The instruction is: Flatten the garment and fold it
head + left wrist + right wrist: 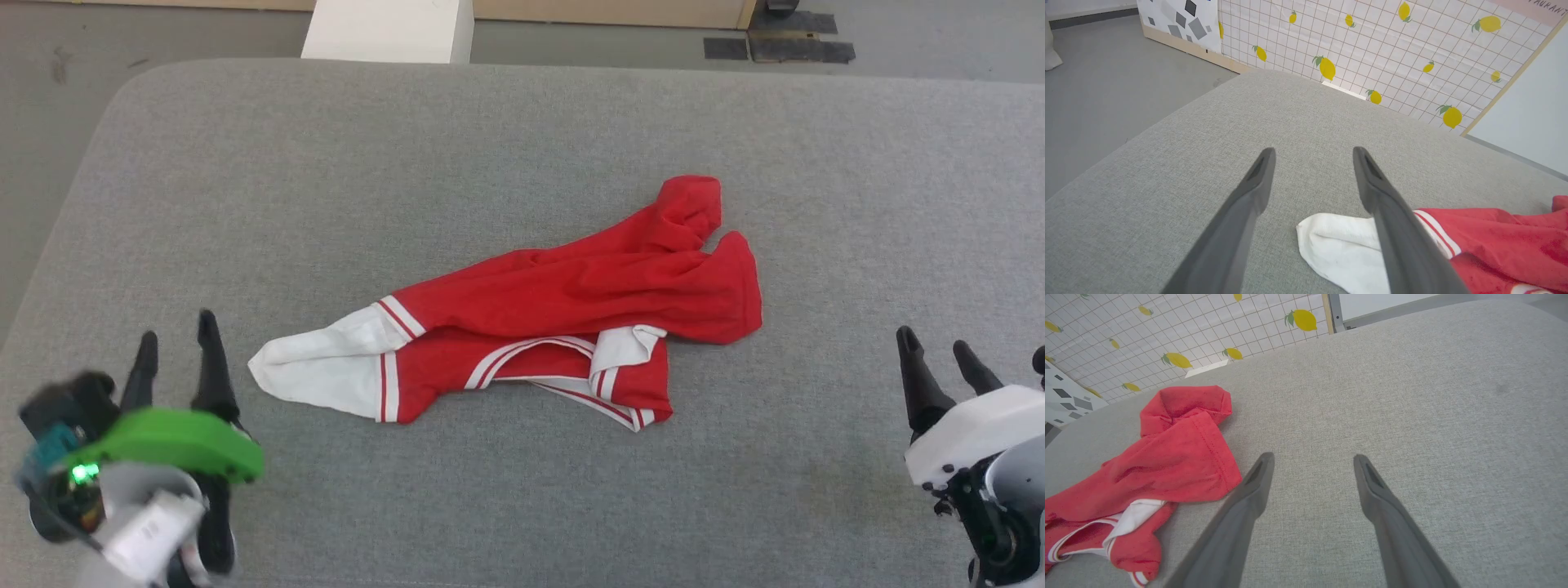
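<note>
Head view: red jersey (571, 290) crumpled, flattening pending; left claw (176, 325) beside its white sleeve (314, 367), right claw (931, 338) well apart, both agape, empty; next, pinch ends, spread.

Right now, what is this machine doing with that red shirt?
The robot is meant to flatten and fold the shirt, which lies crumpled in a long bunch on the grey table, not yet spread out. Neither hand holds it: the left hand is open beside the white sleeve, and the right hand is open, well clear of the red end.

"aurant" on pink wall panel (1535, 11)
</note>
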Motion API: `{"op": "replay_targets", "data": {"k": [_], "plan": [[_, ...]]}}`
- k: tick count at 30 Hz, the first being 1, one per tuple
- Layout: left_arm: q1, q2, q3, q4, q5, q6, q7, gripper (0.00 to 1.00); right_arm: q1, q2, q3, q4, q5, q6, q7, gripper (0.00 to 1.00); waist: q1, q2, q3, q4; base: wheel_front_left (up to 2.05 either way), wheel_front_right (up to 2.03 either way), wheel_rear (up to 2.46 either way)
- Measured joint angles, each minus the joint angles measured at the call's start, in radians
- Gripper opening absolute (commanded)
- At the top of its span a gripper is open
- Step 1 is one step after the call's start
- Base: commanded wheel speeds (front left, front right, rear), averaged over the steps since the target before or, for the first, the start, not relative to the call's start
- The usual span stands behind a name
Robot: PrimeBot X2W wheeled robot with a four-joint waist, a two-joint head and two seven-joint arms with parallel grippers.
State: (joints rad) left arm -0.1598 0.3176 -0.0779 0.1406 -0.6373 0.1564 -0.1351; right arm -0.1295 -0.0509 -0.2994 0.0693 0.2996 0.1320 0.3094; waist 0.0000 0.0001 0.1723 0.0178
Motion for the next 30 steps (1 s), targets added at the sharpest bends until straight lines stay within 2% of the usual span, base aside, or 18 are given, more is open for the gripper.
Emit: {"op": "replay_targets", "data": {"k": [4, 13, 18, 24, 30], "plan": [[0.051, -0.001, -0.035, -0.009, 0.067, -0.007, -0.079, 1.00, 0.012, 0.000, 0.007, -0.002, 0.000, 0.000, 0.009, 1.00, 0.0000, 0.0000, -0.010, 0.006, 0.00, 0.00, 0.00], [0.058, 0.001, -0.106, -0.019, 0.146, -0.033, -0.097, 1.00, 0.009, -0.001, 0.077, -0.023, -0.043, 0.000, 0.081, 1.00, -0.0001, 0.0000, -0.005, 0.028, 0.00, 0.00, 0.00], [0.047, 0.002, -0.129, -0.021, 0.171, -0.033, -0.095, 1.00, -0.077, -0.049, 0.189, -0.013, -0.080, 0.000, 0.221, 1.00, 0.0000, 0.0000, 0.022, 0.037, 0.00, 0.00, 0.00], [0.010, -0.001, -0.147, -0.034, 0.179, -0.033, -0.090, 1.00, -0.251, -0.131, 0.320, 0.038, -0.141, 0.000, 0.469, 1.00, 0.0000, 0.0000, 0.072, 0.053, 0.00, 0.00, 0.00], [-0.041, -0.011, -0.162, -0.036, 0.180, -0.039, -0.094, 1.00, -0.363, -0.183, 0.421, 0.112, -0.167, 0.000, 0.583, 1.00, 0.0000, 0.0000, 0.130, 0.081, 0.00, 0.00, 0.00]]}}
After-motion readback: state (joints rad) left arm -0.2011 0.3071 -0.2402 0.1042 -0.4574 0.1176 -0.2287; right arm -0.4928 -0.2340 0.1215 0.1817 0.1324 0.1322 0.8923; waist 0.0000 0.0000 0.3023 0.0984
